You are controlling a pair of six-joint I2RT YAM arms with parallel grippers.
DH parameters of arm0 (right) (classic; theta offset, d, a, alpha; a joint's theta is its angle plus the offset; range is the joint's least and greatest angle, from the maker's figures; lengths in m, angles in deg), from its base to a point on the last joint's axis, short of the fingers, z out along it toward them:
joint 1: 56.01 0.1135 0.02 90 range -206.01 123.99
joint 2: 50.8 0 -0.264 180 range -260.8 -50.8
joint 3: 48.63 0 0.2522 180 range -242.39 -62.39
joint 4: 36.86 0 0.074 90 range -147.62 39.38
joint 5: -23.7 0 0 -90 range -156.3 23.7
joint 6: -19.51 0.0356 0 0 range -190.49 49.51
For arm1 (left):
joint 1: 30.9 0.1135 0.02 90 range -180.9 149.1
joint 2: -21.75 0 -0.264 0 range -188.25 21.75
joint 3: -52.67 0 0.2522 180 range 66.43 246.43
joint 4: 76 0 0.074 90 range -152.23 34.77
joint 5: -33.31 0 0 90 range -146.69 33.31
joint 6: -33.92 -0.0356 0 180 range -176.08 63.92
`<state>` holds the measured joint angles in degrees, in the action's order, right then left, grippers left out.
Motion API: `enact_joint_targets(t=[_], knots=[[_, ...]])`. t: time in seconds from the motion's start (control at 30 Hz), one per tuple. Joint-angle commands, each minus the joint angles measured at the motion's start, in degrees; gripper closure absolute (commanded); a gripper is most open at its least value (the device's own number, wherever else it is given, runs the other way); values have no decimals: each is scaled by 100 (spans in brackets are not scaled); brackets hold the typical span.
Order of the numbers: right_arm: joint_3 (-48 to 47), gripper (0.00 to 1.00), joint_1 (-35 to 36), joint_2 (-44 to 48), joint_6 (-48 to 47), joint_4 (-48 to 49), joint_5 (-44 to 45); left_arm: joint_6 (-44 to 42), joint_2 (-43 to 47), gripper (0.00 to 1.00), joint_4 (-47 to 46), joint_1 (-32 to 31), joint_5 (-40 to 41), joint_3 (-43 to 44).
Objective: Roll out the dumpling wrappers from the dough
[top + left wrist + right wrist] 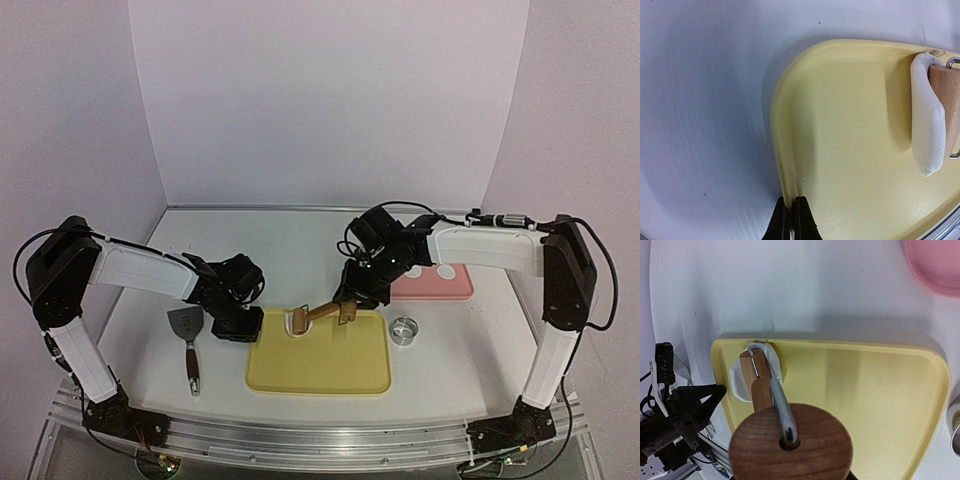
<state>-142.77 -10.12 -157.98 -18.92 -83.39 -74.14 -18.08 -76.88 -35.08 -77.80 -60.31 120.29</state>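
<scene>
Yellow tray (320, 375) sits mid-table between the two arms. Left gripper (790, 220) is at the tray's left rim, black fingers together and pinched on the rim.

Right gripper (348, 300) is clamped on the wooden roller (752, 377). The round handle end fills the bottom of the right wrist view, and a metal bracket runs from it to the barrel. Its own fingers don't show in that view. The overhead view has them closed round the handle.

Roller barrel rests on the dough (927, 120), a white irregular lump near the tray's far-left corner, up against the far rim. Dough pokes out on either side of the barrel.

Two dumpling wrappers (413, 271), flat white discs, lie side by side on the pink plate (460, 290). The plate is just beyond the tray's far-right corner, partly behind the right wrist.

Metal ring cutter (403, 330) stands on the table just right of the tray, not touching it. Spatula (188, 345) lies left of the tray, blade away from the arm bases and handle toward them.
</scene>
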Motion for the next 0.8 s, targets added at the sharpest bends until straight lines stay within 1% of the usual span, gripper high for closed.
enact_joint_targets(t=[0.0, 0.77], knots=[[692, 100, -295, -490, 36, -2273, 1884, -61, -284, 100, 682, -39, 131, -193], [1293, 100, -458, -100, 81, -2356, 2177, -23, -227, 100, 686, -39, 174, -206]])
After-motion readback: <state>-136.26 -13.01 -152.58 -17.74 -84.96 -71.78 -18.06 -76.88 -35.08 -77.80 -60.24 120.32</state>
